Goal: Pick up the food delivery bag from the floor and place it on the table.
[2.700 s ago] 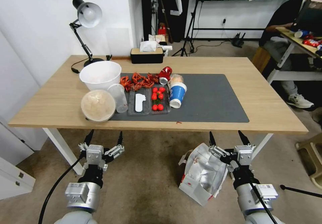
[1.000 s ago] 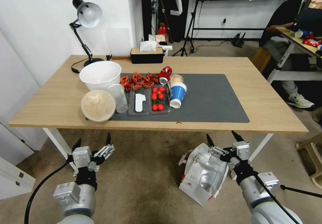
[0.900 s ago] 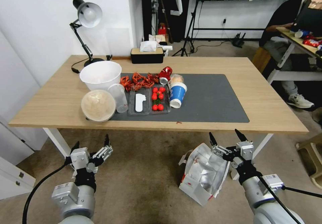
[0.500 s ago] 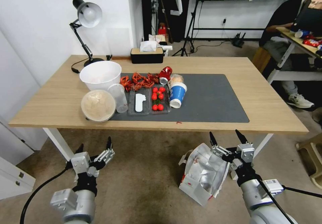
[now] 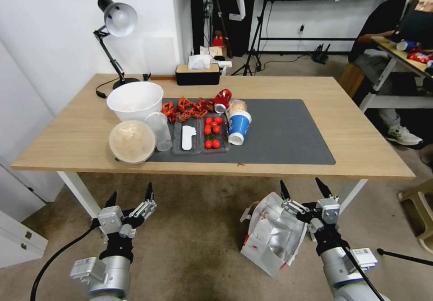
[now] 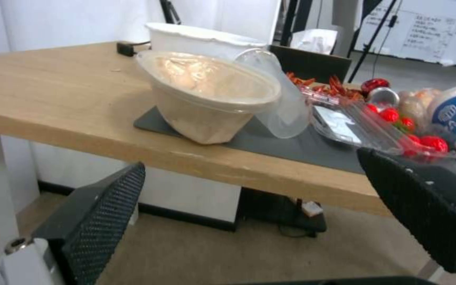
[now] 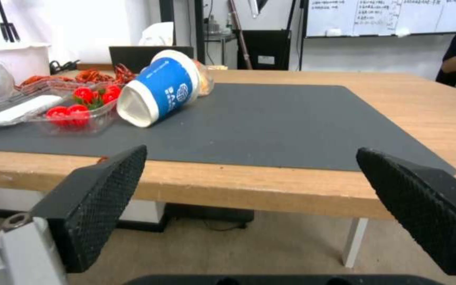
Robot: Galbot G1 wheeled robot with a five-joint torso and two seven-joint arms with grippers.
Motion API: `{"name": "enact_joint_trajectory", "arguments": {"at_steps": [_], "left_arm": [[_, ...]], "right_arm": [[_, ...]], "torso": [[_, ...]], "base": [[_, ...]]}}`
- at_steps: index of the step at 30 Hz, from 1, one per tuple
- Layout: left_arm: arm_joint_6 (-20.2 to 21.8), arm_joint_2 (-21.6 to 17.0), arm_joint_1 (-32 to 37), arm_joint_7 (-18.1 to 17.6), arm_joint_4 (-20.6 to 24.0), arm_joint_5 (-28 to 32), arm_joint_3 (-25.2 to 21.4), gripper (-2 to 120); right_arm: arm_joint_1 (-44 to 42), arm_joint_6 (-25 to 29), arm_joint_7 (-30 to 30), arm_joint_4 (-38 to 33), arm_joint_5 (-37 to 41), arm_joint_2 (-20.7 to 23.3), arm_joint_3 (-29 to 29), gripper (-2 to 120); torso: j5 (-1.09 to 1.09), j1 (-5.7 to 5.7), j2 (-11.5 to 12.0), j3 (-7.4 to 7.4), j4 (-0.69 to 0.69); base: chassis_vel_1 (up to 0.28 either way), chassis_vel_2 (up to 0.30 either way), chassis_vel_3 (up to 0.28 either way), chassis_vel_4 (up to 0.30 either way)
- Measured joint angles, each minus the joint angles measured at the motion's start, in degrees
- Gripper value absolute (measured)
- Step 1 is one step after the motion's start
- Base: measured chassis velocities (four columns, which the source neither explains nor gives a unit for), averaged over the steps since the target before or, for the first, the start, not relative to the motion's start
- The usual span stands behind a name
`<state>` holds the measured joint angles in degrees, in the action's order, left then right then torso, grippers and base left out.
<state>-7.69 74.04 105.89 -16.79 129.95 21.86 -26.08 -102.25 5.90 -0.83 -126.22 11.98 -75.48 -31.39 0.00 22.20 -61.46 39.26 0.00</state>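
**A:** So, where's your right gripper (image 5: 303, 188)?

**B:** You have it low, in front of the table (image 5: 361, 150) edge, fingers spread wide. The food delivery bag (image 5: 273, 234) sits on the floor (image 5: 194, 238) below and to the left of it, tilted, mouth open, foil lining showing. Nothing is between the fingers, and I can't tell if the inner fingertip touches the bag rim.

**A:** And the left gripper (image 5: 130, 193)?

**B:** Also spread, holding nothing. It hovers over bare floor, well apart from the bag, which lies off toward your right arm.

**A:** What do your wrist cams give you?

**B:** From the right wrist, you see both fingers (image 7: 99, 198) apart, with the table edge ahead and above. Beyond it, on the dark grey mat (image 7: 270, 118), there's a tipped blue cup (image 7: 156, 93) and a tomato tray (image 7: 77, 105). From the left wrist, you're facing the table edge too, with a lidded tub (image 6: 207, 99) and a clear cup (image 6: 281, 101) ahead of the spread fingers.

**A:** Is the bag upright?

**B:** No, it leans over, with its red-trimmed base toward you.
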Motion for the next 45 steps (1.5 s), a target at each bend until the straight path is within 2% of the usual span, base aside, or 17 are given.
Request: {"name": "enact_joint_trajectory", "arguments": {"at_steps": [6,12,13,18,45], "left_arm": [[-0.02,0.24,0.12,0.69,0.03,-1.2,-0.09,100],[-0.06,0.21,0.42,1.02,0.17,-1.6,-0.29,100],[-0.15,0.24,0.73,1.41,0.26,-2.39,-0.31,100],[-0.38,0.43,0.94,1.69,0.26,-3.29,-0.27,100],[-1.08,0.34,1.38,2.43,-0.05,-4.15,0.13,100]], "right_arm": [[-0.22,0.08,0.04,-0.1,0.44,0.24,-0.01,100],[-0.47,0.58,0.11,-0.1,0.88,0.27,0.01,100],[-0.61,1.22,0.13,0.01,1.1,0.06,0.17,100],[-0.82,1.85,0.09,0.11,1.18,-0.46,0.34,100],[-1.7,2.54,-0.17,0.9,1.67,-0.56,0.23,100]], "torso": [[0.0,-0.88,2.07,-1.15,0.0],[0.0,-1.37,3.19,-1.78,0.0],[0.0,-1.82,4.2,-2.36,0.0],[0.0,-2.47,5.67,-3.19,0.0],[0.0,-5.65,13.08,-7.41,0.0]], "base": [[0.0,0.0,0.0,0.0],[0.0,0.0,0.0,0.0],[0.0,0.0,0.0,0.0],[0.0,0.0,0.0,0.0],[0.0,0.0,0.0,0.0]]}}
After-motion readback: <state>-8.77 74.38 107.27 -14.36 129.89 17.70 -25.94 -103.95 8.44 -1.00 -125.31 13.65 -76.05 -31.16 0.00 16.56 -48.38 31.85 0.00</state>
